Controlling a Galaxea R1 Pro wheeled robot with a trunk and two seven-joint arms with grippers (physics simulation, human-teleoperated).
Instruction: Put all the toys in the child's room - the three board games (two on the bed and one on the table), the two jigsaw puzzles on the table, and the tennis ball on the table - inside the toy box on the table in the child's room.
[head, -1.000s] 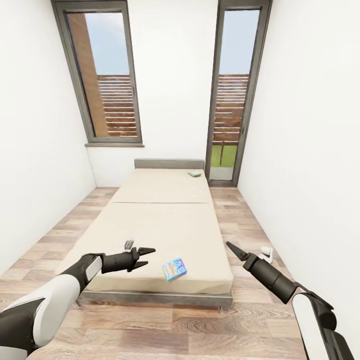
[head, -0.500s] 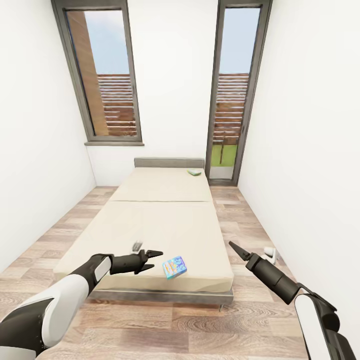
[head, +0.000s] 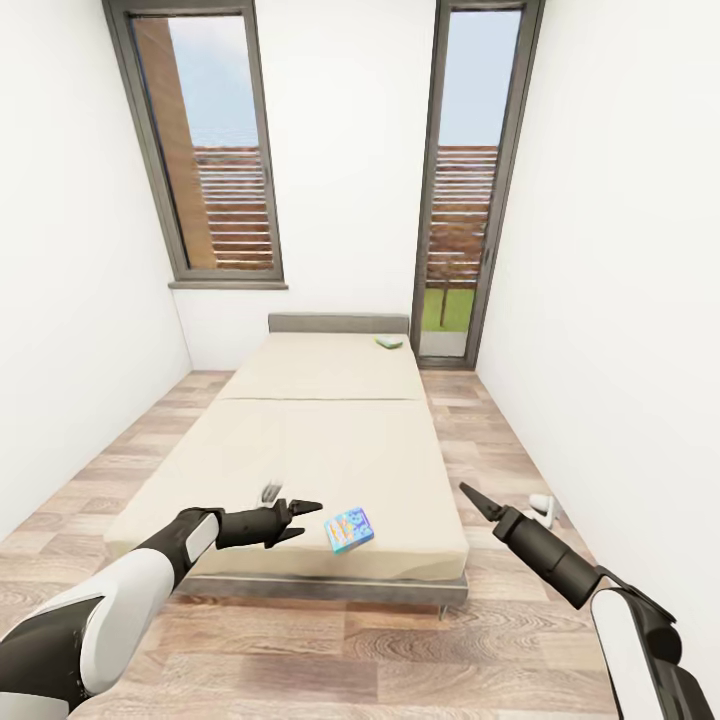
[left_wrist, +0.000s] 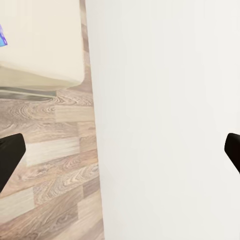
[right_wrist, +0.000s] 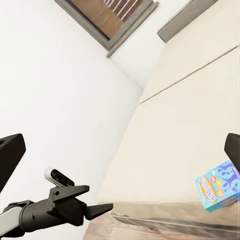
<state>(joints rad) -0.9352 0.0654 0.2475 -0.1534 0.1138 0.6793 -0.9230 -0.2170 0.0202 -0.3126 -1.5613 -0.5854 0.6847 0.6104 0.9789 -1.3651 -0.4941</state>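
Parted and empty, left gripper (head: 305, 516) beside small blue board game (head: 349, 530) near bed (head: 330, 440) foot; right gripper (head: 467, 493) closure unclear. Likely light, stiff; best pinched across edges.

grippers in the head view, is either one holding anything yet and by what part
Nothing is held. The left gripper is open and empty beside the small blue board game lying on the bed. The right gripper hangs empty past the bed's edge.
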